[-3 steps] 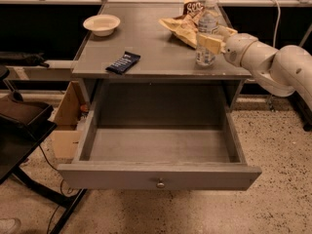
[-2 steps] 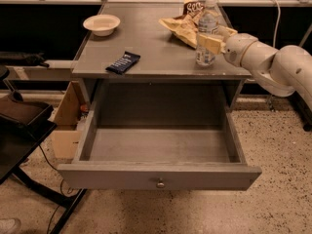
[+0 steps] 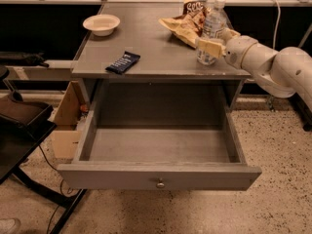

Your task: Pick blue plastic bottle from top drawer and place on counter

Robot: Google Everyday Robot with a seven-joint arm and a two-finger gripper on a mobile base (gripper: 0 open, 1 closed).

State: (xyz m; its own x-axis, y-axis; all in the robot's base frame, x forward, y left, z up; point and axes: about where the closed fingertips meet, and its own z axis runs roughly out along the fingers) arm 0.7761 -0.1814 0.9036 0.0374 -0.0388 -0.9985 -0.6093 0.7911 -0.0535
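Note:
The blue plastic bottle (image 3: 213,21) stands upright on the counter (image 3: 146,43) near its right front corner, white cap up. My gripper (image 3: 217,40) reaches in from the right and is open around the bottle's lower half, one finger (image 3: 209,46) across its front and the other behind it. The bottle's base rests on the counter. The top drawer (image 3: 158,177) is pulled fully open below, with its round knob (image 3: 160,183) at the centre of the front panel. Nothing lies inside it.
A crumpled tan chip bag (image 3: 184,24) lies just left of and behind the bottle. A dark blue snack bar wrapper (image 3: 123,62) lies near the counter's front left. A white bowl (image 3: 101,23) sits at the back left. A cardboard box (image 3: 66,121) stands left of the cabinet.

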